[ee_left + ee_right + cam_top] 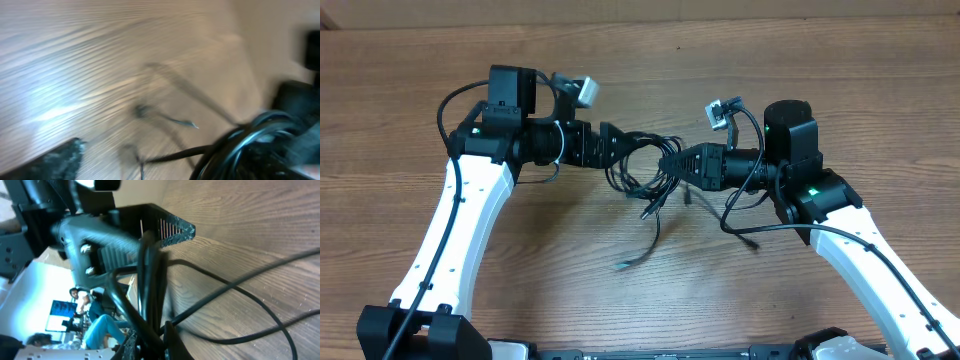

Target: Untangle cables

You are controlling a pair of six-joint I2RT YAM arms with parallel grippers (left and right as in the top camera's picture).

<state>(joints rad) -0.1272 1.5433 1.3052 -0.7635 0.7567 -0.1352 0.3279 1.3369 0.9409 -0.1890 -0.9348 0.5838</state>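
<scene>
Right gripper jaws: the right gripper (672,160) is closed to a narrow pinch on strands of the cables (642,176). In the right wrist view black cords run straight down into its tips (150,342).

Left gripper jaws: the left gripper (613,142) stands wide. In the blurred left wrist view one finger (55,160) sits at 7 o'clock of the frame, far from the cable bundle (240,145) at 4 o'clock. I cannot tell whether the other finger touches the bundle.

Left gripper contact: in the right wrist view its triangular finger (172,229) is just beside a few upright strands, which cross in front of its ribbed pad. No grip shows there.

Cables: a black tangle at the middle of the table (840,70), between the two grippers. The left gripper is at 10 o'clock of it, the right at 2 o'clock. Loose ends trail toward 6 o'clock, one plug end (625,263) lying apart from the knot.

Left arm pose: the left arm (470,220) rises from 7 o'clock of the overhead view, bends at the elbow and reaches level toward 3 o'clock.

Right arm pose: the right arm (865,250) rises from 5 o'clock, bends and reaches toward 9 o'clock, its tip nearly facing the left gripper's.
</scene>
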